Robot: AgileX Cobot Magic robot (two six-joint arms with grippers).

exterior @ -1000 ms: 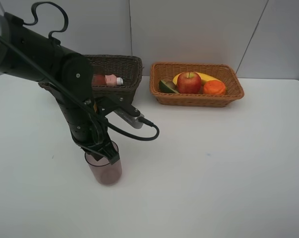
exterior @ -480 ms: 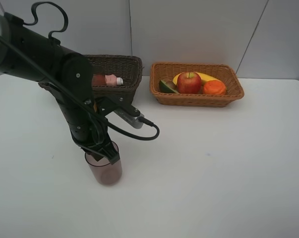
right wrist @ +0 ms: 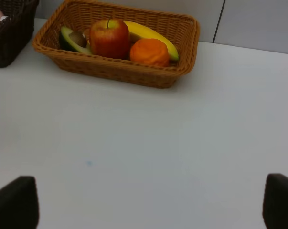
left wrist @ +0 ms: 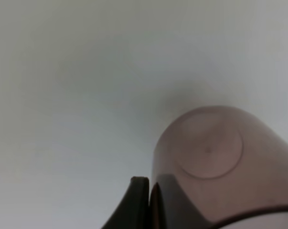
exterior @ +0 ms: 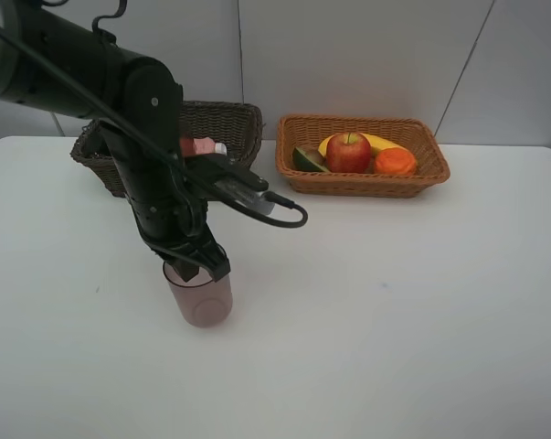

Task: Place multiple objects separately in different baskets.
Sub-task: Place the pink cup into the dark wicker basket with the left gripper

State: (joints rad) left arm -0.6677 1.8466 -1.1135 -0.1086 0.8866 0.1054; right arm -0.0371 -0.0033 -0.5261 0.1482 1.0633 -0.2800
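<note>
My left jaws [exterior: 205, 265] are clamped on the rim of the upright cup [exterior: 200, 297], low over the desk [exterior: 394, 302]; the dark basket [exterior: 225, 123] lies at twelve o'clock. My right jaws stand apart, idle.

The left arm [exterior: 120, 119] consists of glossy black cylindrical links with round joint housings. A black cable [exterior: 280, 219] loops from a grey wrist-mounted module [exterior: 248, 194]. The left gripper [exterior: 202, 265] is black; the right gripper's [right wrist: 144, 202] jaws are matte black with rounded corners.
</note>
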